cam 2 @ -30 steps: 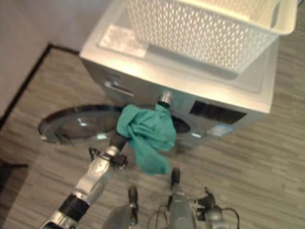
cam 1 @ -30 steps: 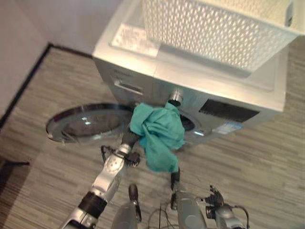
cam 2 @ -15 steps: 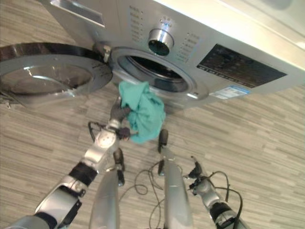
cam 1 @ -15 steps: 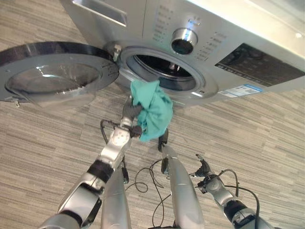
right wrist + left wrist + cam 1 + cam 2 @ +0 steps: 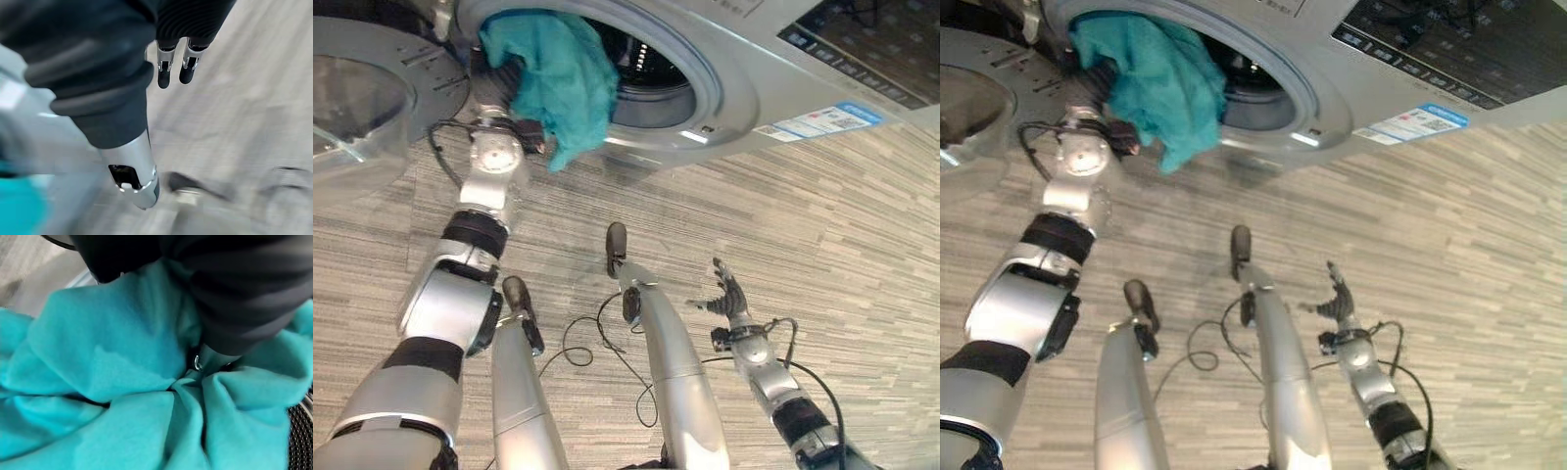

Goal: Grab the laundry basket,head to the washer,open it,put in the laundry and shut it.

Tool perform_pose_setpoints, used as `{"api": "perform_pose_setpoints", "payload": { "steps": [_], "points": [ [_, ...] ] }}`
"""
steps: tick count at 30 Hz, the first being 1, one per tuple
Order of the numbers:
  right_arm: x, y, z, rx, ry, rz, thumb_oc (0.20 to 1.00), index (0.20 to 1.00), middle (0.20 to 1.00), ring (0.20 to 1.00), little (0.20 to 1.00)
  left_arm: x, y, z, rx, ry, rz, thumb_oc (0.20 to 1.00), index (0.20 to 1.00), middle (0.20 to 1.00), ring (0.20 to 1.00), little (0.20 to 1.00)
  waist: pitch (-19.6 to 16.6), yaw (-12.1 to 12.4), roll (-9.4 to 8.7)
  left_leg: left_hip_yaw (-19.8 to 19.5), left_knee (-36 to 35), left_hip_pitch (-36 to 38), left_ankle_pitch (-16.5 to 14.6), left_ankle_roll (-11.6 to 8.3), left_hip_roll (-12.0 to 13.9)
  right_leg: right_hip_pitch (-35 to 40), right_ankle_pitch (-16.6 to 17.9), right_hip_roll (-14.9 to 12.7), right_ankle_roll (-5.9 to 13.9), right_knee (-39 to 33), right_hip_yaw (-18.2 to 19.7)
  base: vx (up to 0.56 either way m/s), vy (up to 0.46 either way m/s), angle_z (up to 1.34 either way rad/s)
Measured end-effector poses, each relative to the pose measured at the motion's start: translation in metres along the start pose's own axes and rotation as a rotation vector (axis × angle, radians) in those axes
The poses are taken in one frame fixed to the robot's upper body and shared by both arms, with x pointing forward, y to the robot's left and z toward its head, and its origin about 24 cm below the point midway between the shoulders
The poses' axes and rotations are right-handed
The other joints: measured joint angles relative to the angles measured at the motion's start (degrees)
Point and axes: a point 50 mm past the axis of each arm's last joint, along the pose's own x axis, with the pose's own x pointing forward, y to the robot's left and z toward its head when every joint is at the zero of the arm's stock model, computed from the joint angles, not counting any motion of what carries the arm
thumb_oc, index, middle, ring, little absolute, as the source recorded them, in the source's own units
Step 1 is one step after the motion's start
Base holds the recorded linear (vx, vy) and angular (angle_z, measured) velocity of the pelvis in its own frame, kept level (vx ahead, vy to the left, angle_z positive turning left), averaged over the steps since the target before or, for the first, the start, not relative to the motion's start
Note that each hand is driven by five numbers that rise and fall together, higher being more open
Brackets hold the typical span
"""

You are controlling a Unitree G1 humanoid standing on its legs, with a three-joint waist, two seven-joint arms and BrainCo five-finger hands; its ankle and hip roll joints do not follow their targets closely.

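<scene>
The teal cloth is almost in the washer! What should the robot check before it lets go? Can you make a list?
1. Washer door swung open, out of the way: ok.
2. Drum opening not blocked: ok.
3. Teal cloth held by the left robot hand: ok, bunched around its fingers in the left wrist view.
4. Cloth fully inside the drum: not ok, part hangs over the front rim.
5. Right robot hand away from the door, fingers spread, holding nothing: ok.
6. Other laundry already in the drum: cannot tell.
</scene>
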Motion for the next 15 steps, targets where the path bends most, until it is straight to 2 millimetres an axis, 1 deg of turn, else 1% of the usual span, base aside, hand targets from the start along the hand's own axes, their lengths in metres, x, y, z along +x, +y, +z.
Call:
{"api": "perform_pose_setpoints", "payload": {
  "steps": [1, 2, 3, 4, 5, 6, 7, 8, 9, 10, 13, 14, 15],
  "points": [
    [0.0, 0.001, 0.001, 0.0, -0.006, 0.003, 1.0, 1.0, 1.0, 1.0, 1.0, 0.001, 0.0, 0.002, -0.008, 0.0, 0.007, 0.2, 0.2, 0.2, 0.2, 0.2, -0.14, 0.11, -0.14, 0.01, 0.71, -0.65, -0.36, -0.09, 0.34, -0.48, 0.06, 0.43, 0.07, 0.01, 0.13, 0.02, -0.017, -0.18],
    [0.0, 0.0, 0.003, -0.009, -0.018, 0.008, 1.0, 1.0, 1.0, 1.0, 1.0, 0.007, 0.0, 0.012, -0.038, -0.012, 0.037, 0.2, 0.2, 0.2, 0.2, 0.2, -0.27, -0.31, -0.34, 0.58, 1.23, -1.54, -0.54, -0.11, 0.73, -1.54, 0.33, 0.72, 0.33, -0.04, 0.65, 0.02, -0.013, -0.26],
    [0.0, -0.004, 0.006, -0.037, -0.036, 0.016, 1.0, 1.0, 1.0, 1.0, 1.0, 0.014, -0.001, 0.028, -0.059, -0.036, 0.058, 0.2, 0.2, 0.2, 0.2, 0.2, -0.34, -0.87, -0.45, 1.55, 1.88, -2.43, -0.89, 0.34, 1.1, -2.67, 0.67, 1.05, 0.7, -0.13, 1.65, 0.02, -0.006, -0.24],
    [0.0, -0.006, 0.007, -0.044, -0.043, 0.014, 1.0, 1.0, 1.0, 1.0, 1.0, 0.018, -0.002, 0.038, -0.078, -0.055, 0.068, 0.2, 0.2, 0.2, 0.2, 0.2, -0.34, -1.67, -0.45, 2.08, 1.92, -2.52, -1.09, 0.68, 1.2, -2.91, 0.8, 1.23, 0.83, -0.48, 2.21, 0.01, 0.004, -0.22],
    [-0.001, -0.008, 0.006, -0.043, -0.039, 0.005, 1.0, 1.0, 1.0, 1.0, 1.0, 0.021, -0.005, 0.052, -0.096, -0.085, 0.073, 0.2, 0.2, 0.2, 0.2, 0.2, -0.34, -2.48, -0.45, 2.51, 1.87, -2.52, -1.2, 0.87, 1.37, -2.93, 1.2, 1.42, 1.12, -0.99, 2.55, 0.01, 0.011, -0.17],
    [-0.002, -0.011, 0.003, -0.042, -0.028, -0.009, 1.0, 1.0, 1.0, 1.0, 1.0, 0.025, -0.012, 0.073, -0.134, -0.134, 0.069, 0.2, 0.2, 0.2, 0.2, 0.2, -0.34, -3.45, -0.44, 3.01, 1.83, -2.39, -1.3, 0.92, 1.55, -2.93, 1.4, 1.57, 1.28, -1.52, 3.02, 0.01, 0.01, -0.14],
    [-0.004, -0.015, -0.001, -0.043, -0.016, -0.021, 1.0, 1.0, 1.0, 1.0, 1.0, 0.028, -0.017, 0.091, -0.195, -0.16, 0.069, 0.2, 0.2, 0.2, 0.2, 0.2, -0.37, -3.92, -0.47, 3.39, 1.55, -2.26, -1.31, 0.81, 1.55, -2.91, 1.79, 1.67, 1.69, -1.97, 3.47, 0.01, 0.011, -0.15],
    [-0.005, -0.019, -0.004, -0.04, -0.001, -0.039, 1.0, 1.0, 1.0, 1.0, 1.0, 0.03, -0.024, 0.111, -0.247, -0.201, 0.051, 0.2, 0.2, 0.2, 0.2, 0.2, -0.37, -4.06, -0.47, 3.8, 1.31, -1.97, -1.36, 0.85, 1.65, -2.69, 2.28, 1.8, 1.55, -2.5, 3.77, 0.03, 0.012, -0.13],
    [-0.006, -0.021, -0.007, -0.045, 0.011, -0.049, 1.0, 1.0, 1.0, 1.0, 1.0, 0.031, -0.029, 0.126, -0.285, -0.233, 0.04, 0.2, 0.2, 0.2, 0.2, 0.2, -0.37, -4.19, -0.47, 4.29, 1.19, -1.76, -1.52, 1.02, 1.86, -2.58, 2.37, 1.92, 1.6, -2.76, 4.03, 0.03, 0.007, -0.18],
    [-0.009, -0.026, -0.01, -0.048, 0.024, -0.072, 1.0, 1.0, 1.0, 1.0, 1.0, 0.031, -0.033, 0.137, -0.377, -0.24, 0.032, 0.2, 0.2, 0.2, 0.2, 0.2, -0.4, -4.88, -0.26, 5.13, 0.6, -1.21, -1.77, 1.08, 2.07, -2.4, 2.59, 2.24, 1.8, -3.84, 4.7, 0.04, 0.025, -0.14],
    [-0.01, -0.04, -0.012, -0.043, 0.041, -0.132, 1.0, 1.0, 1.0, 1.0, 1.0, 0.032, -0.031, 0.143, -0.417, -0.244, 0.038, 0.2, 0.2, 0.2, 0.2, 0.2, -0.38, -4.48, -0.21, 6.43, -1.06, -0.87, -1.62, 0.88, 2.03, -2.36, 4.04, 2.41, 1.51, -6.03, 5.52, 0.03, 0.016, -0.13],
    [-0.01, -0.043, -0.012, -0.04, 0.038, -0.145, 1.0, 1.0, 1.0, 1.0, 1.0, 0.032, -0.033, 0.147, -0.413, -0.251, 0.029, 0.2, 0.2, 0.2, 0.2, 0.2, -0.34, -4.63, -0.11, 6.72, -1.53, -0.77, -1.57, 0.82, 2.01, -2.34, 4.27, 2.44, 1.57, -6.77, 5.58, 0.04, 0.019, -0.03],
    [-0.011, -0.048, -0.011, -0.033, 0.034, -0.168, 1.0, 1.0, 1.0, 1.0, 1.0, 0.033, -0.032, 0.157, -0.368, -0.283, 0.021, 0.2, 0.2, 0.2, 0.2, 0.2, -0.32, -4.52, -0.08, 7.17, -2.26, -0.71, -1.42, 0.75, 1.96, -2.3, 4.67, 2.47, 1.69, -7.86, 5.84, 0.01, 0.022, -0.06]
  ]
}}
